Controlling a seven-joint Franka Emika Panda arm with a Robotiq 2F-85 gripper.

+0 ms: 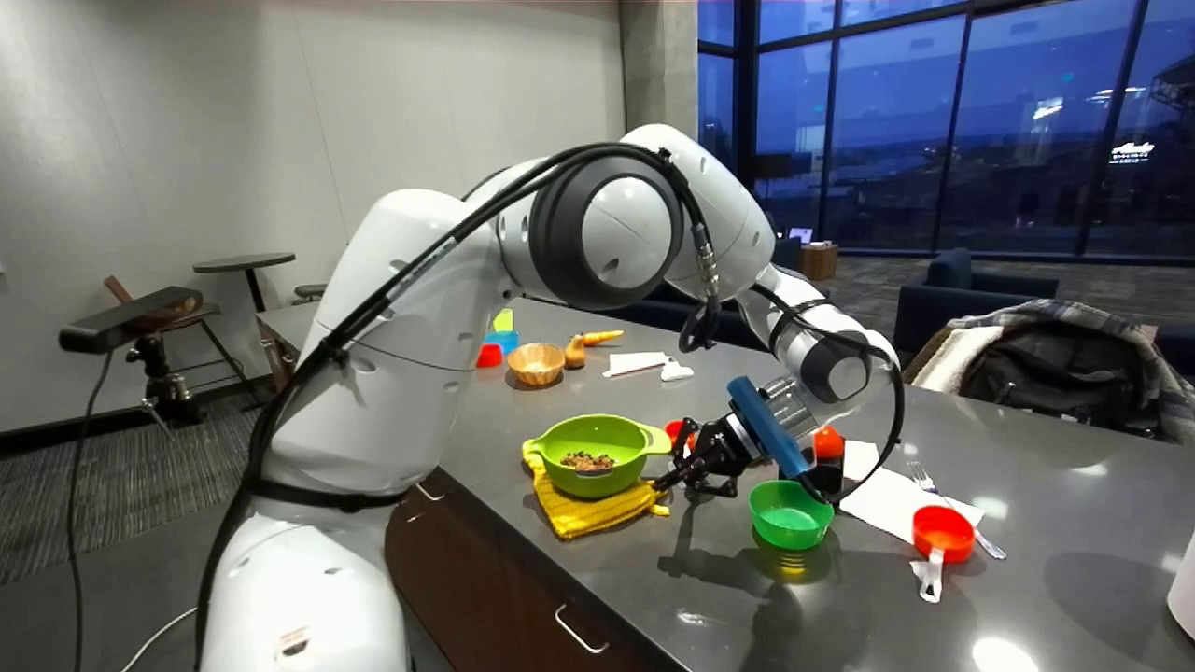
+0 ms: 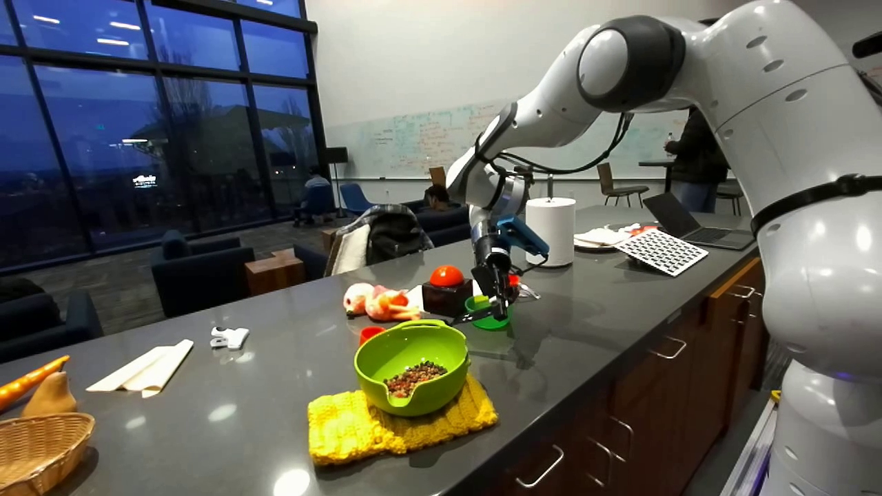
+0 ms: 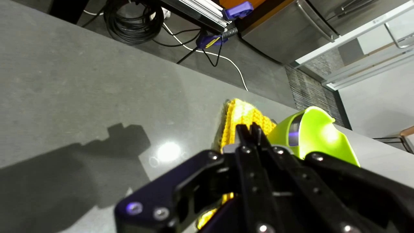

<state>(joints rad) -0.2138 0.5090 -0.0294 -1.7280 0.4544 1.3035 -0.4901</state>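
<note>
My gripper [image 1: 663, 482] is black, with its fingertips together and nothing visible between them; it also shows in an exterior view [image 2: 460, 319] and the wrist view [image 3: 249, 127]. It is tilted, fingertips low beside the lime-green bowl [image 1: 644, 427], over or near the edge of the yellow knit cloth [image 1: 588, 518]. I cannot tell whether the tips touch the cloth. The bowl [image 2: 386, 355] stands upright on the cloth [image 2: 351, 430] and holds small dark and reddish bits [image 2: 413, 377]. A small green bowl [image 1: 789, 527] stands below the wrist. A red cup [image 2: 370, 334] is behind the lime bowl.
A black box with an orange-red ball [image 2: 446, 276] and a pink toy [image 2: 379, 303] stand behind the gripper. A red measuring cup [image 1: 943, 532], fork [image 1: 922, 478], paper towel roll [image 2: 550, 232], wooden bowl [image 1: 537, 364] and napkin [image 2: 148, 368] are on the counter.
</note>
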